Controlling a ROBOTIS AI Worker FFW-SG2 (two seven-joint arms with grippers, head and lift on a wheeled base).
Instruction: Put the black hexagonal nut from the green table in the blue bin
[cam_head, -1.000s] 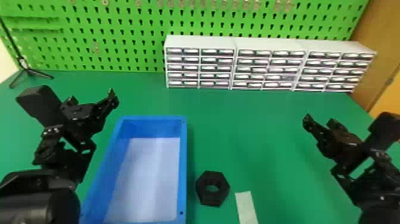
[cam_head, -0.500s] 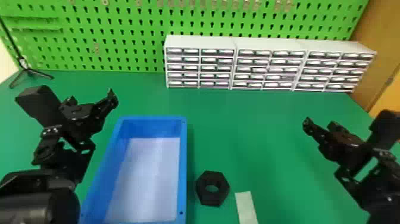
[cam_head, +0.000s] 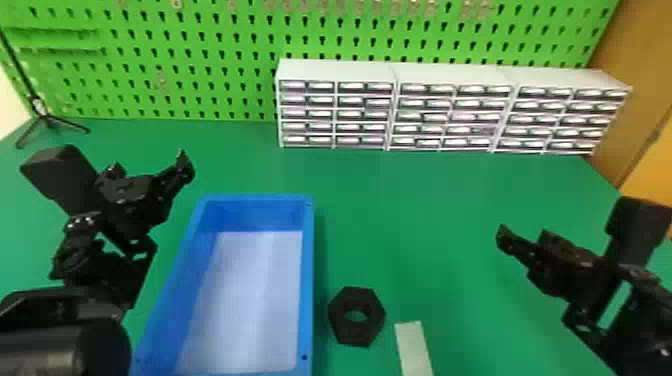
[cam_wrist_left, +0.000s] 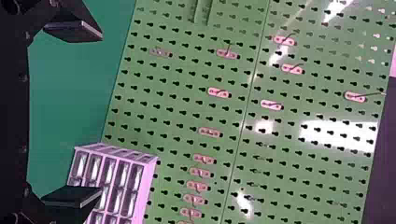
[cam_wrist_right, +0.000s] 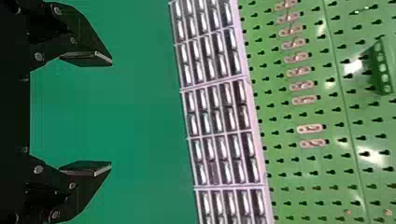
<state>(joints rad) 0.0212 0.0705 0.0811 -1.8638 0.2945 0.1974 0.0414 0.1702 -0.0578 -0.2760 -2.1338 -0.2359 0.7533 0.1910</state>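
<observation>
The black hexagonal nut (cam_head: 356, 337) lies flat on the green counter (cam_head: 425, 220), just beside the right wall of the blue rectangular bin (cam_head: 307, 275). The left black two-fingered pincer (cam_head: 149, 163), left of the bin, and the right black two-fingered pincer (cam_head: 524, 234), right of the nut, both stand open and empty.

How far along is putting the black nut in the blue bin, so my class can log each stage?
Done: no step yet; the black hexagonal nut lies on the green table, just right of the blue bin. In hand: nothing; the left gripper and right gripper are open and empty. Left: grasp the nut, lift it and release it inside the bin.
</observation>
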